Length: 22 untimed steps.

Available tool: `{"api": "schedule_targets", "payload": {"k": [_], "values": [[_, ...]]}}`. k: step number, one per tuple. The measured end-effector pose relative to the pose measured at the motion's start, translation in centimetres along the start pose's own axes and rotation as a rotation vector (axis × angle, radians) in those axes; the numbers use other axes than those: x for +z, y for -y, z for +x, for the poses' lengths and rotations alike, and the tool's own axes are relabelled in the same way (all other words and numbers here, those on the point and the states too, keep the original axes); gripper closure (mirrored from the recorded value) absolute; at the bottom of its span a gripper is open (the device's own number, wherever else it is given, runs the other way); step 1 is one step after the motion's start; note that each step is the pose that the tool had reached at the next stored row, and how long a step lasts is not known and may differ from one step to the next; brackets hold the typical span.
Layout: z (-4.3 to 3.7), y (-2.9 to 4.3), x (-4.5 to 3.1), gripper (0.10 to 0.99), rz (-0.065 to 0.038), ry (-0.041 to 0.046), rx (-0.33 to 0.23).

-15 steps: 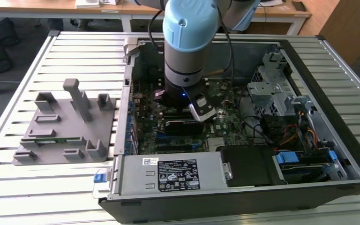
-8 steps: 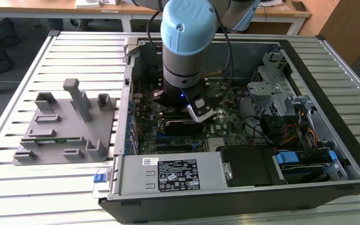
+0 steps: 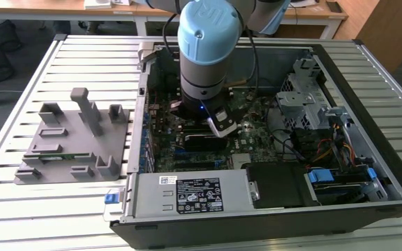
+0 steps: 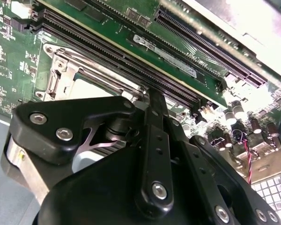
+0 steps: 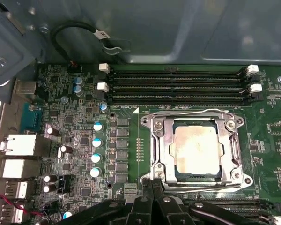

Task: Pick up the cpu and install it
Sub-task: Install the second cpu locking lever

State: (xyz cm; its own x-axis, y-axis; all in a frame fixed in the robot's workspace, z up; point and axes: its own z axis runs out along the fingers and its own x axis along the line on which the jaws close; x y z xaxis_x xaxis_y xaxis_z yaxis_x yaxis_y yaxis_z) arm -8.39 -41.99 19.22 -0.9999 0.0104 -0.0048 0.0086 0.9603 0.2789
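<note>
Silvery metal was seen in the first wrist view where the cpu (image 5: 197, 150) lay seated in the socket frame (image 5: 159, 140) on the motherboard (image 5: 75, 140). The gripper (image 5: 154, 206) was held just beside it; its fingers were closed, with nothing between them. The chip was judged light, stiff and fragile underneath, best taken by opposite edges.

Grey arm (image 3: 204, 63), blue cap; black gripper (image 4: 152, 140) linkage, silver screws.
</note>
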Motion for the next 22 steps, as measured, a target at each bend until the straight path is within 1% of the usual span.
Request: {"api": "schedule_targets", "payload": {"k": [4, 10, 16, 20, 22], "values": [[0.06, 0.04, 0.17, 0.980, -0.004, 0.0002, 0.000], [0.38, 0.08, 0.33, 0.980, -0.005, -0.0001, 0.000], [0.49, 0.04, 0.52, 0.980, -0.008, -0.0001, 0.000], [0.50, 0.02, 0.46, 0.980, -0.010, 0.0002, 0.000], [0.50, -0.06, 0.19, 0.980, -0.010, 0.0002, 0.000]]}}
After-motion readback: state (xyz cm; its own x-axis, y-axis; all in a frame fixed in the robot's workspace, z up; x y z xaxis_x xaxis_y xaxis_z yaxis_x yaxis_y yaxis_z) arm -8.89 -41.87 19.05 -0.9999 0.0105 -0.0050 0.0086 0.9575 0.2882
